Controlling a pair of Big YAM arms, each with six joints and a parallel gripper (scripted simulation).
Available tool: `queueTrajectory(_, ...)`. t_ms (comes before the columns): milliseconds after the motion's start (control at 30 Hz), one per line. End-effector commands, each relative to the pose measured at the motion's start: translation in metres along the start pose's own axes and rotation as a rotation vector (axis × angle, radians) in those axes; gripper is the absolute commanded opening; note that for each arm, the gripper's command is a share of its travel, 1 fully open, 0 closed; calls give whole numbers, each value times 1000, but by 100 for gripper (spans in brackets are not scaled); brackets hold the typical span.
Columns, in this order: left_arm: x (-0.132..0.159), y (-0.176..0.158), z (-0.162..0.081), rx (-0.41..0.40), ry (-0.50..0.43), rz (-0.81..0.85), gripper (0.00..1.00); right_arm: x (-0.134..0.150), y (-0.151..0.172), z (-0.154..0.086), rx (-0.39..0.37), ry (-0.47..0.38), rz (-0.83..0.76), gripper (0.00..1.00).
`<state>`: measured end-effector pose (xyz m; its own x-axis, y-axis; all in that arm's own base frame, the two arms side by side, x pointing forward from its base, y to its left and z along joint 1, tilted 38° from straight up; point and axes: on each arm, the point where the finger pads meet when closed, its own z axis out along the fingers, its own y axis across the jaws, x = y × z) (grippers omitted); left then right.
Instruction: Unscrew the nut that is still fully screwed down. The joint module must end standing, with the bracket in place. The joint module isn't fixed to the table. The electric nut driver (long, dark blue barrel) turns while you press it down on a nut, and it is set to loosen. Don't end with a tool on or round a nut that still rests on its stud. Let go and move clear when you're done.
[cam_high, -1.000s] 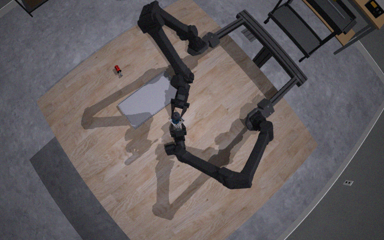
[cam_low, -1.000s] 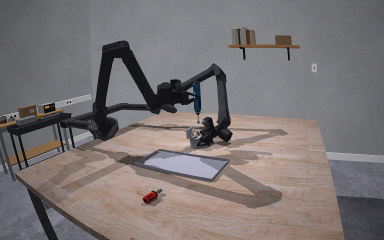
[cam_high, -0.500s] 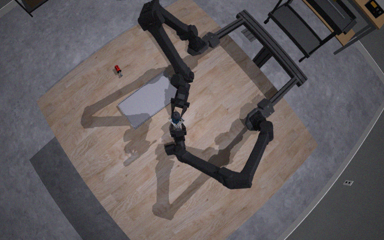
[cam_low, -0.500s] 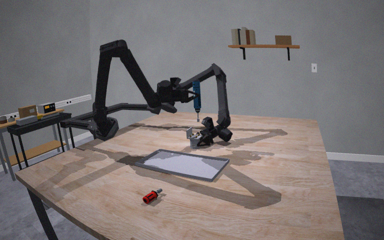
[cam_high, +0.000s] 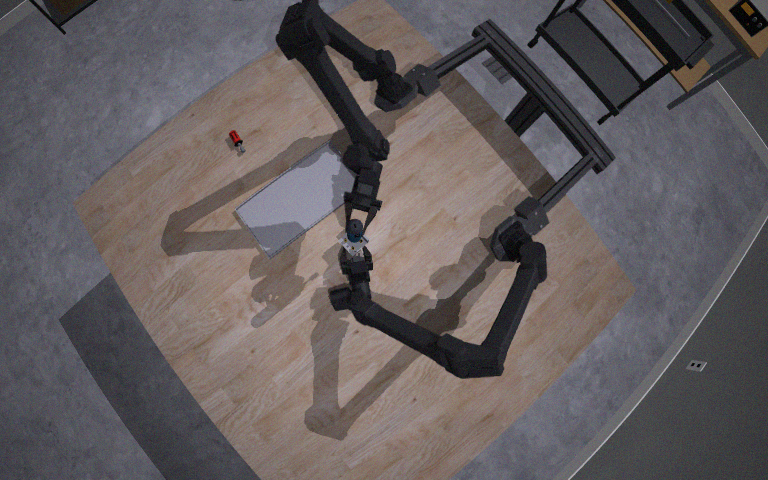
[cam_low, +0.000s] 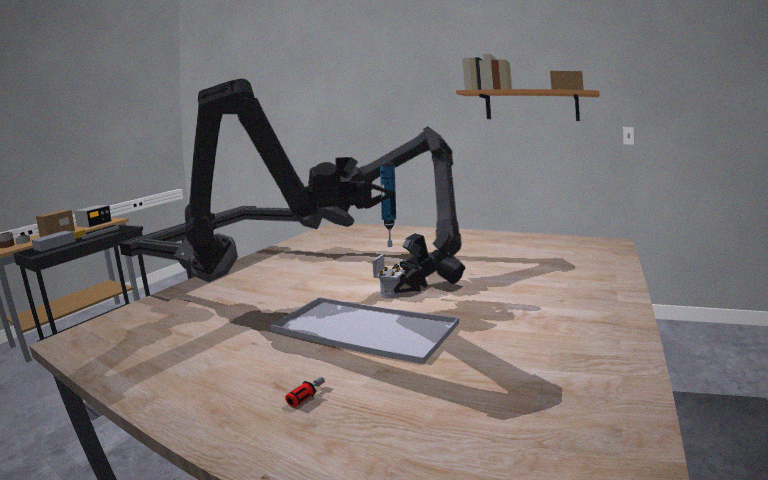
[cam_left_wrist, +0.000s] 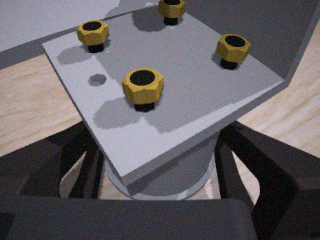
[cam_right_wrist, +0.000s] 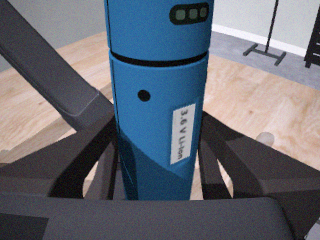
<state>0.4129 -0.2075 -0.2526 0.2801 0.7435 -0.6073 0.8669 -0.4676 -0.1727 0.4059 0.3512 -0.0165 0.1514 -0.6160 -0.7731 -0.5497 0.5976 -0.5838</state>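
The grey joint module (cam_low: 387, 288) (cam_left_wrist: 165, 175) stands upright on the table. The L-shaped grey bracket (cam_left_wrist: 190, 90) (cam_low: 378, 266) sits on top. The left wrist view shows a front nut (cam_left_wrist: 143, 96), a left nut (cam_left_wrist: 93, 38), a back nut (cam_left_wrist: 171, 11) and a right nut (cam_left_wrist: 233, 54), brass-coloured, each raised with black stud showing beneath. My left gripper (cam_low: 397, 285) (cam_left_wrist: 159, 121) is shut on the module's body. My right gripper (cam_low: 390, 194) (cam_right_wrist: 158, 120) is shut on the blue-barrelled nut driver (cam_low: 387, 206) (cam_right_wrist: 160, 110), held upright, its socket clear above the nuts.
A grey-rimmed tray (cam_low: 351, 347) (cam_high: 300, 198) lies beside the module. A red-handled tool (cam_high: 235, 137) (cam_low: 300, 394) lies beyond the tray. Both arms meet closely over the module, the right gripper above the left.
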Motion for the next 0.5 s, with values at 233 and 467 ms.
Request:
queueTrajectory(233, -14, 3, 8, 15, 7, 32, 59, -36, -3, -11, 17, -88, 27, 42)
queueTrajectory(467, -14, 3, 8, 15, 7, 32, 59, -40, -4, -15, 22, -97, 30, 42)
